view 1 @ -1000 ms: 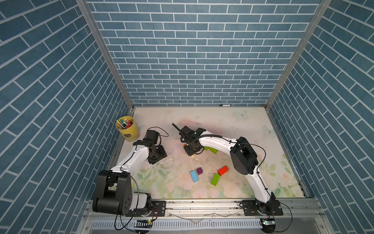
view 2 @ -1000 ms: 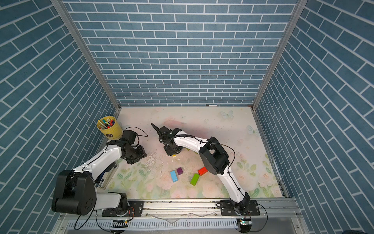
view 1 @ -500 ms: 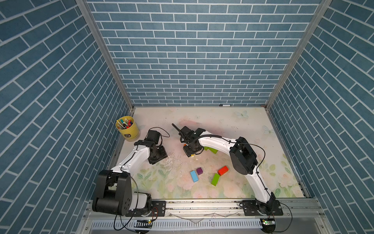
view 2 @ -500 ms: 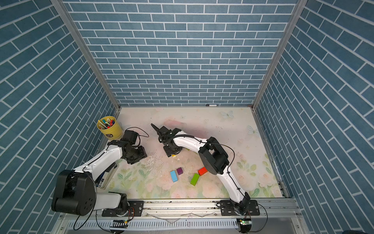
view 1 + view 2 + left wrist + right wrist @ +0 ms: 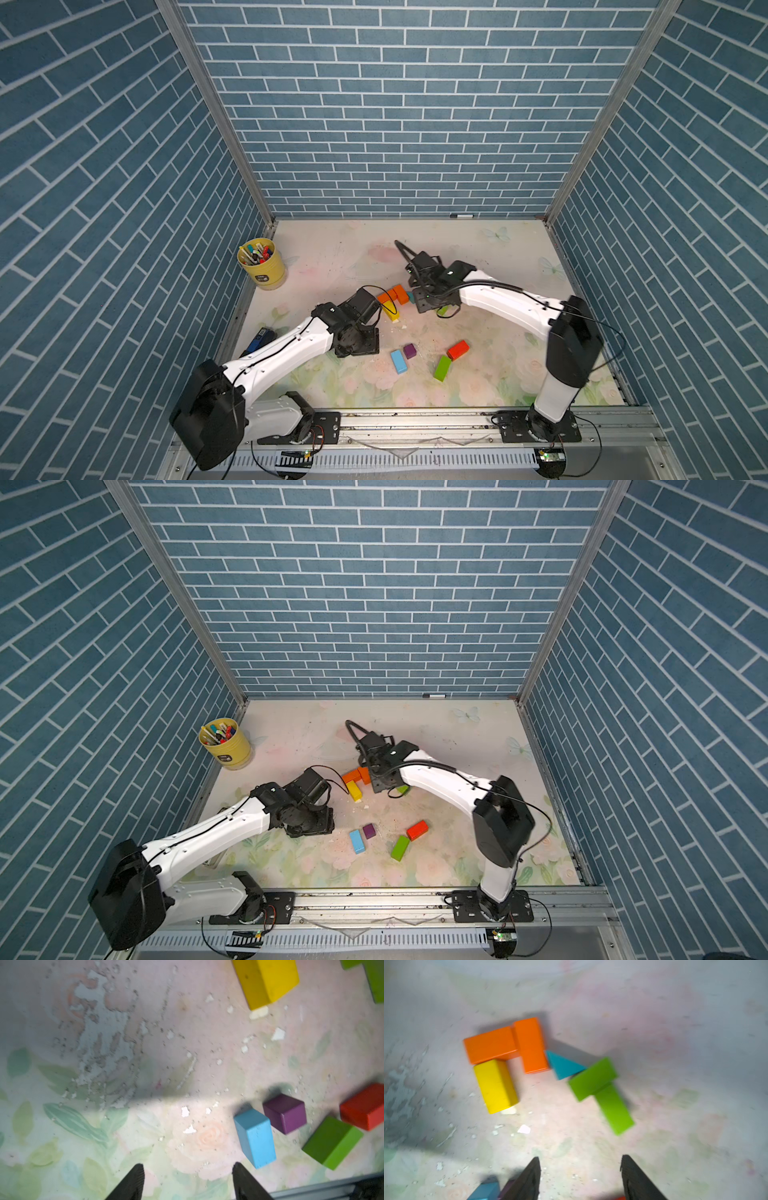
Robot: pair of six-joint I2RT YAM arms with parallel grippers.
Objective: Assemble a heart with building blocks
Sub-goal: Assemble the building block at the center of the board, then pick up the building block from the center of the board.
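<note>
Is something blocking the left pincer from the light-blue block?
Nothing visible does. The left pincer is open over bare mat, and the light-blue block lies right beside one fingertip. The purple cube sits beyond it.

There are ten building blocks point(image 5: 457, 350) in all. Two are orange bricks point(image 5: 490, 1044) point(image 5: 530, 1045). Three are green bricks point(image 5: 592, 1078) point(image 5: 613, 1109) point(image 5: 332, 1142). One is a yellow brick point(image 5: 496, 1085). One is a red brick point(image 5: 363, 1107). One is a light-blue brick point(image 5: 255, 1138). One is a purple cube point(image 5: 284, 1112). One is a teal triangle point(image 5: 564, 1066).

There is one yellow cup point(image 5: 264, 272). The pens point(image 5: 257, 252) in it are too small to count. There is one blue-and-black stapler point(image 5: 259, 338). There are two robot arms point(image 5: 282, 353) point(image 5: 503, 303).
</note>
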